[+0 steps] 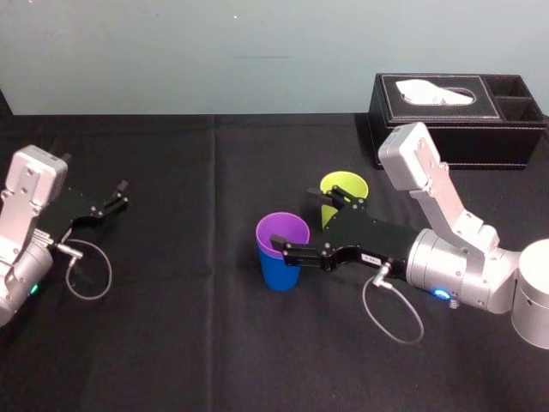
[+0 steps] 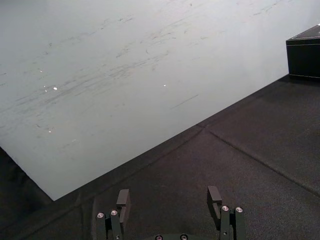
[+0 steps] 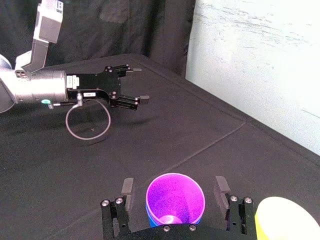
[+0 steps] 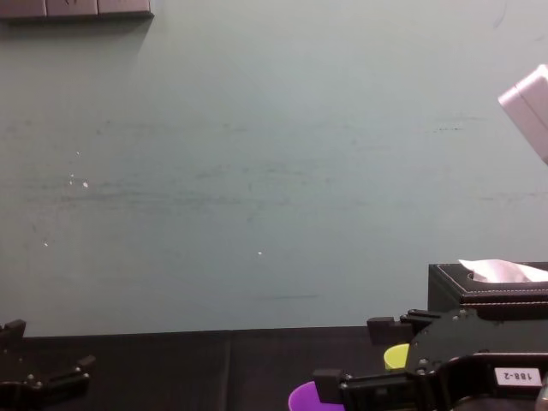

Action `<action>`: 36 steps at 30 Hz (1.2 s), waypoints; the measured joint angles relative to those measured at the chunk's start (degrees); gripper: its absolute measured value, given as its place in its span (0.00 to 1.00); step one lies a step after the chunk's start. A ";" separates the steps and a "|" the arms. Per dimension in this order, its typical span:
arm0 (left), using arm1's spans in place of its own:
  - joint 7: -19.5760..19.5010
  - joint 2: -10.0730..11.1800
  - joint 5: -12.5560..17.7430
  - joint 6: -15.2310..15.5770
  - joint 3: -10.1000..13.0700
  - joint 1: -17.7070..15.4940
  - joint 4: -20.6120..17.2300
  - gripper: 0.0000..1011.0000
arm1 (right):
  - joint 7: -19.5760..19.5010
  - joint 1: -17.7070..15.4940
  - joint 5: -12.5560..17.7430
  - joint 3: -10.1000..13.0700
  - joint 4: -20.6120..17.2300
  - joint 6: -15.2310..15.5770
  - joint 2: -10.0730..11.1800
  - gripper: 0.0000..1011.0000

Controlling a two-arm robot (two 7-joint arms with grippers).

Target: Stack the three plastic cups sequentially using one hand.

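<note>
Centrally, we see the purple cup [image 1: 282, 233] nested in the blue cup [image 1: 279, 273] on the tabletop [image 1: 171, 343], with the yellow-green cup [image 1: 343, 187] just behind. The right gripper [image 3: 174, 185] straddles the pair, spread wide and gripping nothing. The left gripper [image 1: 123, 195] hangs open, far left.

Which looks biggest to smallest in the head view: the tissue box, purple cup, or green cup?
1. Tissue box, clearly largest.
2. Purple cup and green cup look about alike; both are partly hidden, so I can't rank them.
</note>
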 joint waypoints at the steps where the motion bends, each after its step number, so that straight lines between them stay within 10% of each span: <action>1: 0.00 0.00 0.00 0.00 0.00 0.00 0.00 1.00 | 0.00 0.00 0.00 0.00 0.00 0.00 0.00 0.99; 14: 0.00 0.00 0.00 0.00 0.00 0.00 0.00 1.00 | -2.48 -2.10 -0.68 2.17 -1.82 -0.71 0.59 0.99; 36: 0.00 0.00 0.00 0.00 0.00 0.00 0.00 1.00 | -7.57 -9.51 -1.84 12.60 -0.61 -2.41 1.24 0.99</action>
